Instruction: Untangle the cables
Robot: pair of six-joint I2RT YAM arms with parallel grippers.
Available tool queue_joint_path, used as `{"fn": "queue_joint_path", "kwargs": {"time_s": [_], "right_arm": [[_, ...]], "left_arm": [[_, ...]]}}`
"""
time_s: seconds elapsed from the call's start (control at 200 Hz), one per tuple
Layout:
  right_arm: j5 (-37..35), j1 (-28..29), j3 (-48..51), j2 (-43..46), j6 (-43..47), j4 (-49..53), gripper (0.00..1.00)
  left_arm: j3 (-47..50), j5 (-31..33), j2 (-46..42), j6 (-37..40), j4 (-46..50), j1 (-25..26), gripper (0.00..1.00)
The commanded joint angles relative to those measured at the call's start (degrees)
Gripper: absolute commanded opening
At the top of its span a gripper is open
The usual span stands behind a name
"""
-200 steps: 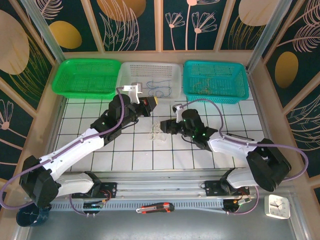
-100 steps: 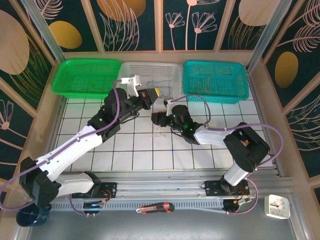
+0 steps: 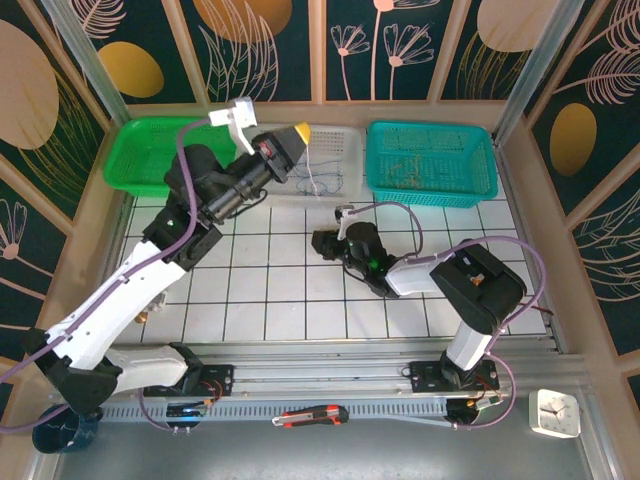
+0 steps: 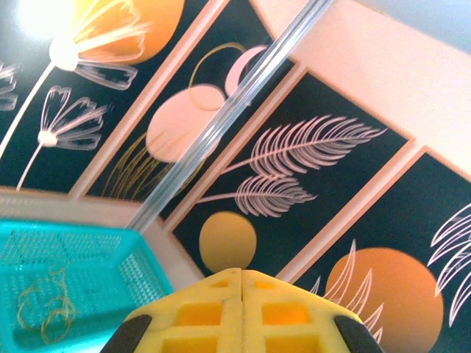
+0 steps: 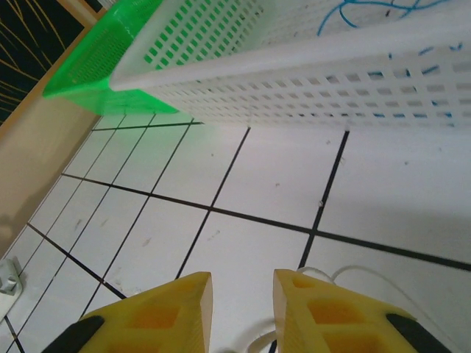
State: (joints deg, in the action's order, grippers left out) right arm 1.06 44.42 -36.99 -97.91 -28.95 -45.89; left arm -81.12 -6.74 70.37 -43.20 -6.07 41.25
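Thin blue cables [image 3: 322, 181] lie in the white basket [image 3: 262, 140], and their blue loops [image 5: 360, 10] show over the basket's rim. Yellowish-olive cords [image 3: 408, 166] lie in the teal basket [image 3: 480, 185]; in the left wrist view these cords [image 4: 43, 306] sit at the lower left. A white cable [image 5: 352, 271] curls on the tiles beside my right fingertip. My right gripper [image 3: 320, 243] is low over the table, open [image 5: 243, 283], with bare tile between its fingers. My left gripper [image 3: 298, 133] is raised above the white basket, its yellow pads pressed together [image 4: 241, 278]; a thin white cable hangs from them.
A green basket [image 3: 170, 155] stands at the back left, next to the white one. The white basket's wall [image 5: 331, 81] rises close ahead of my right gripper. A box cutter [image 3: 310, 415] lies on the front rail and a small clock [image 3: 555, 412] at the front right.
My left arm has lifted from the table's middle up and back over the white basket. My right gripper has slid left along the tiles. The small tangle on the table has been drawn upward by my left gripper.
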Motion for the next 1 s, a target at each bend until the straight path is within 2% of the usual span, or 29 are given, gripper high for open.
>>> {"fn": "queue_joint_path", "kwargs": {"time_s": [0.0, 0.335, 0.495, 0.656, 0.806, 0.996], "right_arm": [[-1.76, 0.4, 2.14, -1.21, -1.92, -2.92, 0.29], [-3.77, 0.35, 7.48, -0.7, -3.99, -2.38, 0.33], [-4.31, 0.38, 9.12, -0.79, -5.01, -2.04, 0.33], [-3.42, 0.4, 9.59, 0.78, -5.17, -1.02, 0.41], [-0.3, 0.36, 7.85, 4.41, -3.71, 2.67, 0.51], [2.93, 0.4, 5.22, 10.02, -2.09, 8.63, 0.56]], "left_arm": [[-7.28, 1.13, 1.78, 3.27, 3.56, 0.17, 0.0], [-30.02, 5.83, 9.83, 11.32, 14.16, -0.21, 0.0], [-41.75, 7.02, 14.75, 13.7, 19.68, -2.18, 0.0], [-50.05, 8.2, 18.66, 15.58, 23.67, -5.64, 0.0], [-51.74, 13.15, 20.16, 19.64, 26.1, -8.11, 0.0], [-45.23, 23.84, 19.07, 27.58, 23.49, -9.46, 0.0]]}}
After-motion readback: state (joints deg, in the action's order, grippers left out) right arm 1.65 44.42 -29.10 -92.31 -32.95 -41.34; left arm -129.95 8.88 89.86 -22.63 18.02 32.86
